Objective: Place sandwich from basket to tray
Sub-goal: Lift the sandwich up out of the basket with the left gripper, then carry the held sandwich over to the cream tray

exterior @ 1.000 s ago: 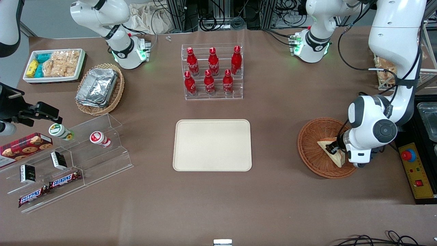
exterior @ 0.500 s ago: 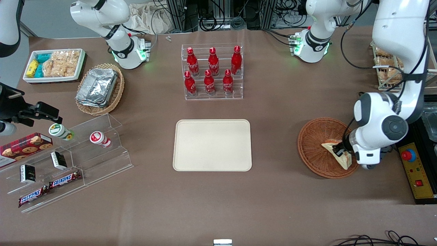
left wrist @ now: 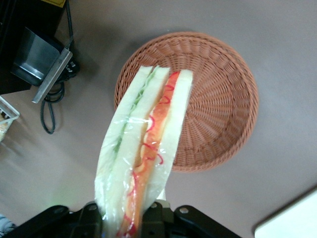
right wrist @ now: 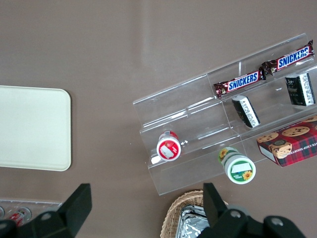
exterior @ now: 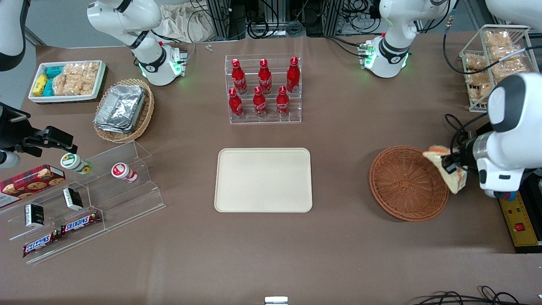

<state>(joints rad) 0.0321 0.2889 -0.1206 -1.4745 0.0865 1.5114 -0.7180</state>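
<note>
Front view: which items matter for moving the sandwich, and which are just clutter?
Job items:
sandwich, shut in the gripper, lifted over the basket's rim
basket, now without it
tray, bare

Lying about:
cola bottles
foil containers
snack bin
Snickers bars

The front view looks steeply down from high up over the whole surface (exterior: 338, 254). The left wrist view hangs close above the basket (left wrist: 218, 99), past the gripper (left wrist: 133, 218); the tray (exterior: 263, 179) edges in at 4 o'clock, which the right wrist view also catches from overhead.
</note>
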